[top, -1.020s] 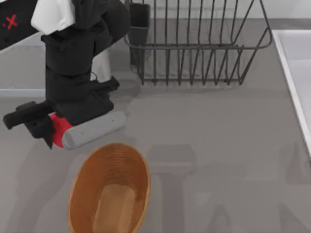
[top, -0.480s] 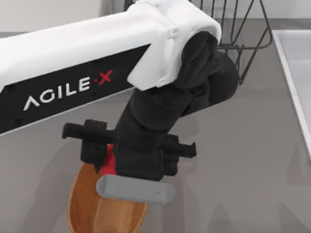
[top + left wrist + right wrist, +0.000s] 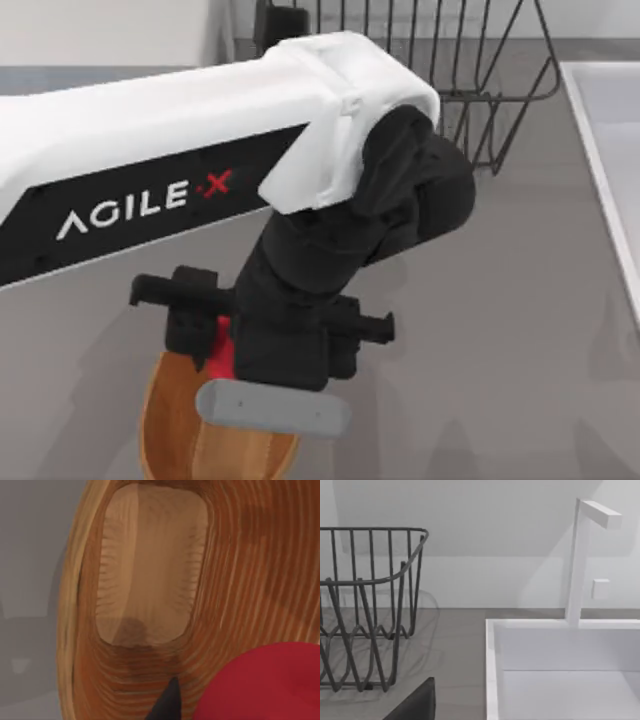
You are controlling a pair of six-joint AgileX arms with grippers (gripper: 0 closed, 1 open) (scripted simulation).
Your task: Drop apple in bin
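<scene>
The bin (image 3: 165, 420), an oval orange-brown wicker basket, stands at the table's front left, largely covered by my left arm. My left gripper (image 3: 230, 360) hangs over the bin's far end, shut on the red apple (image 3: 223, 345), which shows as a small red patch between the black finger and the grey pad (image 3: 272, 408). In the left wrist view the apple (image 3: 265, 685) sits close to the camera above the bin's ribbed wall (image 3: 235, 580) and tan bottom (image 3: 150, 565). A dark part of my right gripper (image 3: 415, 702) shows beside the sink, parked.
A black wire dish rack (image 3: 470, 80) stands at the back, partly behind the left arm. A white sink (image 3: 610, 160) runs along the right edge, with its white faucet (image 3: 580, 560) seen from the right wrist. Bare grey tabletop (image 3: 500, 320) lies right of the bin.
My left arm has swung from beside the bin's far left to over the bin, carrying the apple. In the last half second it only settled slightly.
</scene>
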